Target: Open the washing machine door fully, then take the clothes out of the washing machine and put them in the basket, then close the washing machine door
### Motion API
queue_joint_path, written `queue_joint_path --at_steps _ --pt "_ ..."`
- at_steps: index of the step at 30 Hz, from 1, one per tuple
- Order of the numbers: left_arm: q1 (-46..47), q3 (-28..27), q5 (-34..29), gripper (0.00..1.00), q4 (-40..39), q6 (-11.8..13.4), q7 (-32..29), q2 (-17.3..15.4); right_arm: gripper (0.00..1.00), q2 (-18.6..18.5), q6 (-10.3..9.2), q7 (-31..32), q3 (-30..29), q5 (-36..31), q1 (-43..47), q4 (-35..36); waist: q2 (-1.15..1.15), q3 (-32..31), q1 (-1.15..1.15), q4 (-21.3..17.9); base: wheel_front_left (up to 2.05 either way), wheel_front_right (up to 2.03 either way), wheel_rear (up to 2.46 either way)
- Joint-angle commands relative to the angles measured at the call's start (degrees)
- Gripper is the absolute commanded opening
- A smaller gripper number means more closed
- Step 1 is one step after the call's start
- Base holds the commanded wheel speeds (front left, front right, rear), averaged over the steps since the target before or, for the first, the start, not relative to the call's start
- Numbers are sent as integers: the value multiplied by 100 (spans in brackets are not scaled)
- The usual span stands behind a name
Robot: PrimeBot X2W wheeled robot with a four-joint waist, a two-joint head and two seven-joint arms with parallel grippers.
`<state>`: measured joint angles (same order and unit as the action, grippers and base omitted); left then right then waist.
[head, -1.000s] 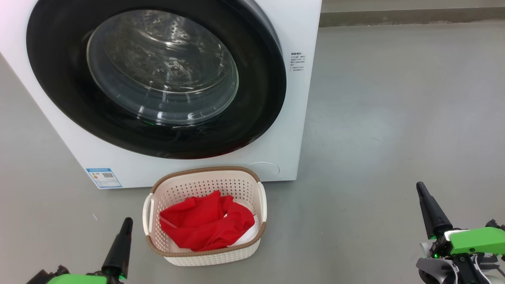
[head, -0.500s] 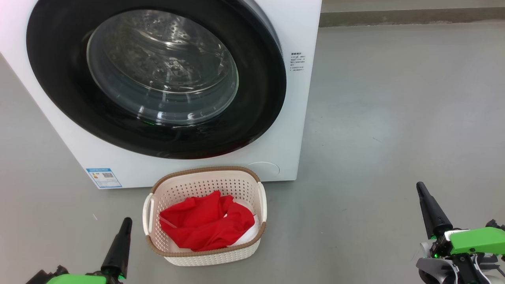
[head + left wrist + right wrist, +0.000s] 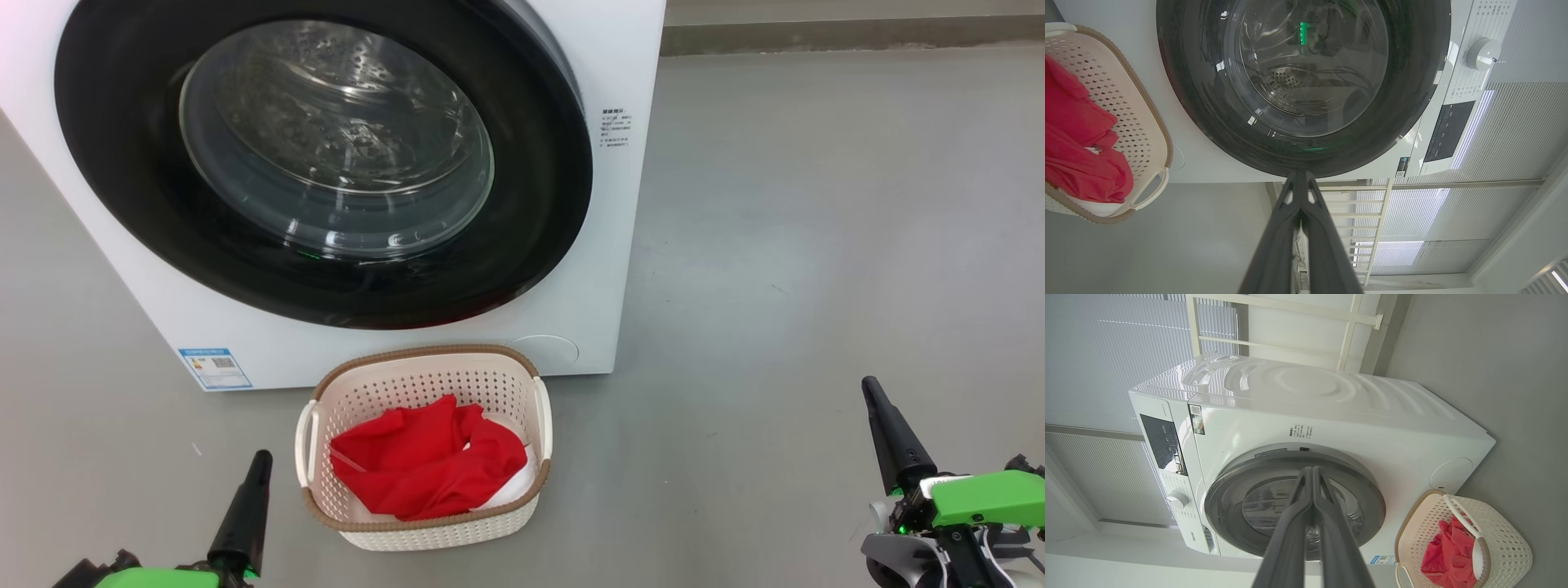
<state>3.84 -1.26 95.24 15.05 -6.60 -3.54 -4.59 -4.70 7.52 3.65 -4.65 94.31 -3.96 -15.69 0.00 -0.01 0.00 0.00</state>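
The washing machine [image 3: 608, 204] stands ahead on the grey floor, its round black-rimmed door [image 3: 326, 163] lying flat against its front, steel drum visible through the glass. Just in front of it sits the cream basket [image 3: 522, 371] holding red and white clothes [image 3: 424, 461]. My left gripper [image 3: 263, 457] is low at the left of the basket, shut and holding nothing. My right gripper [image 3: 869, 385] is far to the right over bare floor, also shut and holding nothing. In the left wrist view the fingers [image 3: 1299, 179] meet below the door [image 3: 1306, 81]; in the right wrist view the gripper [image 3: 1312, 471] points at the door [image 3: 1294, 502].
Grey floor [image 3: 816, 245] stretches open to the right of the machine. A low kerb [image 3: 849, 33] runs along the back. A control knob [image 3: 1483, 53] and dark panel [image 3: 1447, 130] sit on the machine's front. Window blinds [image 3: 1106, 355] lie behind it.
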Motion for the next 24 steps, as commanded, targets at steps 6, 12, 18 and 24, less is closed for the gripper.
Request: queue_joint_path --at_steps 6,12,18,24 --pt "252 -209 -35 0 -116 -60 -38 -67 0 -37 -3 50 104 34 -253 141 0 0 0 0 0 0 0" --pt "253 -216 -41 0 -116 -59 -44 -62 0 -33 -3 54 100 30 -253 141 0 0 0 0 0 0 0" --pt "253 -222 -46 0 -116 -59 -48 -58 0 -30 -3 57 96 27 -254 141 0 0 0 0 0 0 0" --pt "253 -228 -51 0 -116 -59 -53 -53 0 -28 -3 60 92 24 -254 140 0 0 0 0 0 0 0"
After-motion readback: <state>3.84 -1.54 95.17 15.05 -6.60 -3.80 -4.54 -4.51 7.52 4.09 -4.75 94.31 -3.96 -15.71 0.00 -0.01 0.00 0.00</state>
